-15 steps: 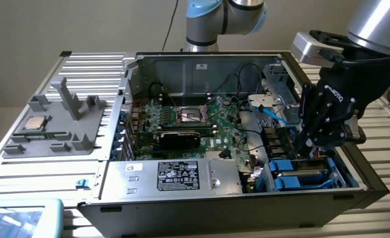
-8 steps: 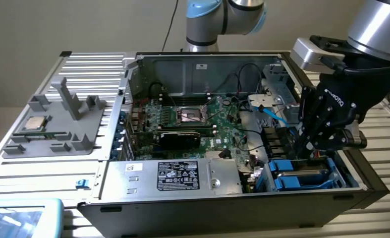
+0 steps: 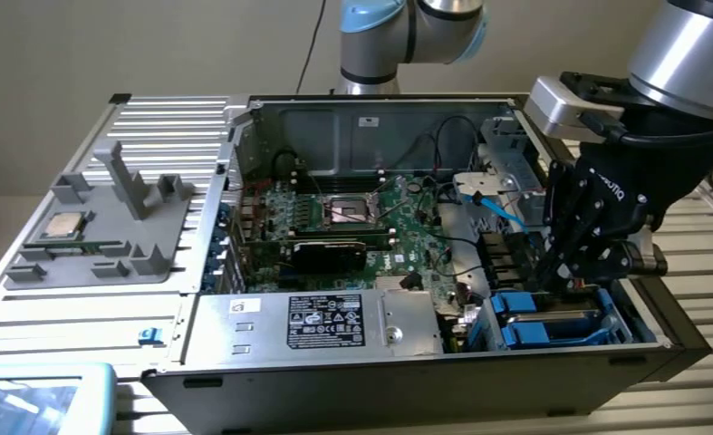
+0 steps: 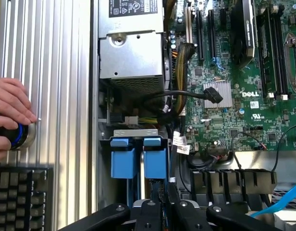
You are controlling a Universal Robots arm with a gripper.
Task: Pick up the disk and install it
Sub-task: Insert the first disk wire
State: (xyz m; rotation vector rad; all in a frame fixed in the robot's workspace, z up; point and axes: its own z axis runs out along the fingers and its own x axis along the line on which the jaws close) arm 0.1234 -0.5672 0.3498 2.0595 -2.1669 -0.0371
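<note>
My pincer (image 3: 580, 272) is closed on the upper edge of the disk (image 4: 155, 161), which stands on edge in the blue drive bay (image 3: 550, 322) at the case's (image 3: 453, 381) corner, directly beneath my fingers.

Open computer case on a slatted table

A green motherboard (image 3: 369, 227) is seen inside the case (image 3: 332, 118), with a silver power supply (image 3: 320, 322) nearer. A grey fixture tray (image 3: 96, 240) carrying a CPU chip (image 3: 63, 225) is placed at the exterior view's left.

hand (image 3: 577, 272): closed, lowered into open PC case (image 3: 646, 349) | blue-framed disk (image 3: 550, 319): just under hand, in drive bay | motherboard (image 3: 356, 227): beside hand
</note>
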